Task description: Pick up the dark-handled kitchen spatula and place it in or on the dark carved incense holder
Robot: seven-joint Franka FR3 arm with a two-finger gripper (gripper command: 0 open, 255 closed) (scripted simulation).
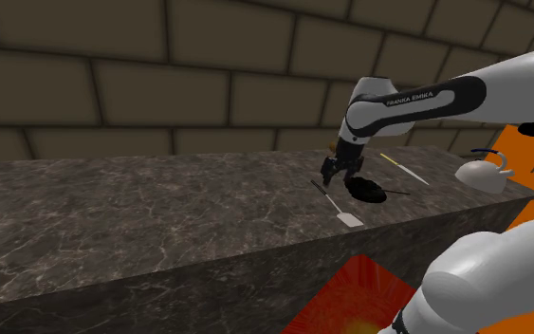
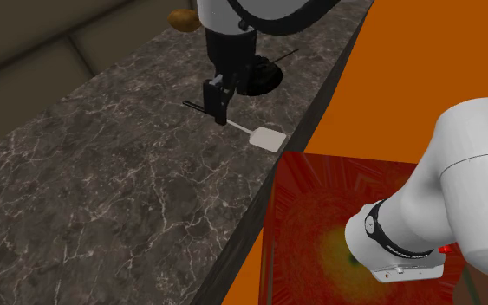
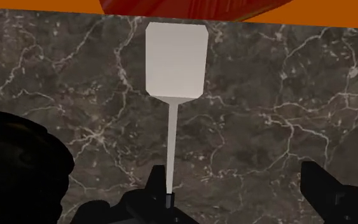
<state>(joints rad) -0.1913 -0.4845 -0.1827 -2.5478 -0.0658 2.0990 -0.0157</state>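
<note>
While flat – spatula (image 3: pixel 176 63) btwn spread claw (image 3: pixel 234 178)

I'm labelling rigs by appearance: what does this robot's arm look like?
It is a glossy white rounded arm with dark joints. A black band near the wrist bears white "FRANKA EMIKA" lettering. Its jaws are all black, blocky and two-fingered.

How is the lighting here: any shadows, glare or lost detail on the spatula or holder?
Shoulder view: dim; the holder shows no detail against the dark counter. Second exterior view: no clear shadow under the spatula. Wrist view: even light, spatula blade flat white without glare, holder a featureless black mass.
</note>
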